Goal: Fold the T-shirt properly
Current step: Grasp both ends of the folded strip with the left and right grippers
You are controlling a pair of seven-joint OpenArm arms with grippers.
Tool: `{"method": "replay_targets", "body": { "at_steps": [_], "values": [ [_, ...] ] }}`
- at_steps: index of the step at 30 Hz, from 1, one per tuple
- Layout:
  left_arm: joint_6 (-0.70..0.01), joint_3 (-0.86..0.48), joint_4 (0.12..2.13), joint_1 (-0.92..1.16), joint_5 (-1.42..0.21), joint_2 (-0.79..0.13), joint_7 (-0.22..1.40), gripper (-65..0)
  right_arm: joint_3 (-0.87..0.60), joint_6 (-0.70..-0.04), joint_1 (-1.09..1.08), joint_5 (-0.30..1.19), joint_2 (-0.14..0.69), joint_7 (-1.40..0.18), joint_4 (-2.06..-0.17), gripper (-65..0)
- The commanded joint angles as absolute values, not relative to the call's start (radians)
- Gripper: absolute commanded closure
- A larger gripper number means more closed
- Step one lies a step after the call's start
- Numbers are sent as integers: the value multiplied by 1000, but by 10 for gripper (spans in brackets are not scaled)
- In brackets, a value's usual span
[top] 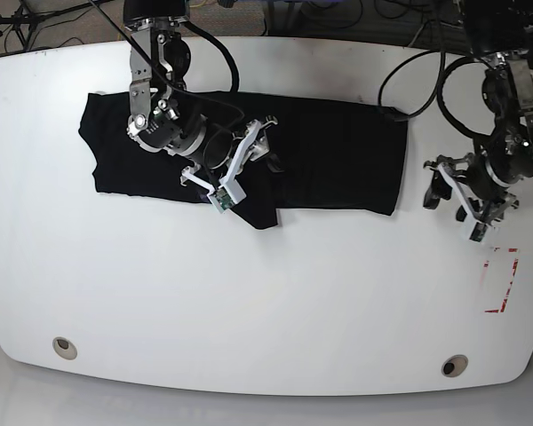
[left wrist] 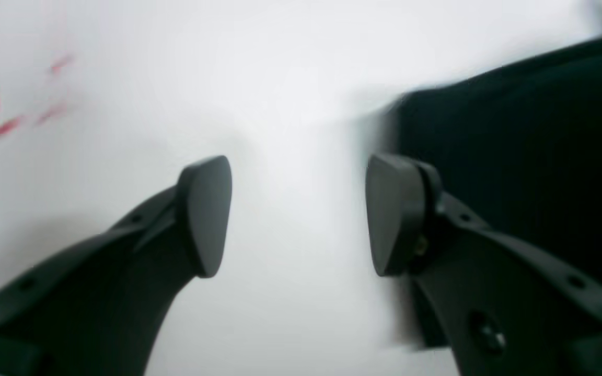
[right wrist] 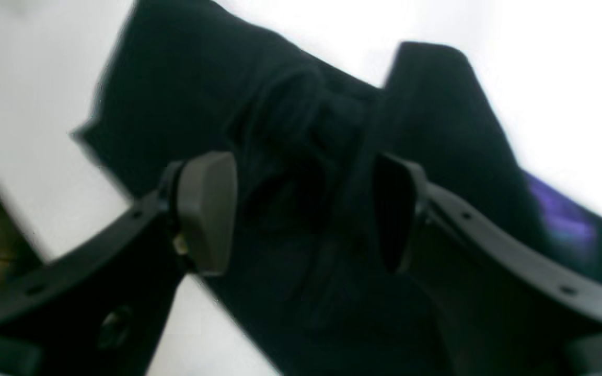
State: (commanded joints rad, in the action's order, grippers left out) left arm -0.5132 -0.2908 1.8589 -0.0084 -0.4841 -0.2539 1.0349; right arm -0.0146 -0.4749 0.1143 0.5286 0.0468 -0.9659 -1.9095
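Both grippers, right gripper [right wrist: 303, 211] over the soft, floppy black T-shirt [top: 338, 155] on the white bench [top: 266, 302] and left gripper [left wrist: 298, 214] beside it, have spread jaws; pinch an edge.

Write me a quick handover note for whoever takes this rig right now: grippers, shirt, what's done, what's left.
Left gripper: open, empty, over bare table just beside the T-shirt's edge.
Right gripper: open, above the T-shirt's bunched middle, gripping nothing.
T-shirt: lying across the far half of the table as a long band, a flap poking out at its near edge.
Left: fold the ends in and tidy that flap.
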Motion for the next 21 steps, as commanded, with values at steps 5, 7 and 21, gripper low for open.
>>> {"method": "replay_targets", "body": {
  "at_steps": [5,7,21],
  "values": [
    [-509,-259,1873,-1,-479,-214,1035,-376,-122,-476,116,642,64,-964,-1906,-393],
    [-507,-248,1873,2,-479,-213,1035,-347,-160,-476,117,680,82,-966,-1899,-393],
    [-506,-193,1727,24,-478,-208,1030,-25,-504,-503,137,1158,202,-970,-1672,-392]
  ]
}}
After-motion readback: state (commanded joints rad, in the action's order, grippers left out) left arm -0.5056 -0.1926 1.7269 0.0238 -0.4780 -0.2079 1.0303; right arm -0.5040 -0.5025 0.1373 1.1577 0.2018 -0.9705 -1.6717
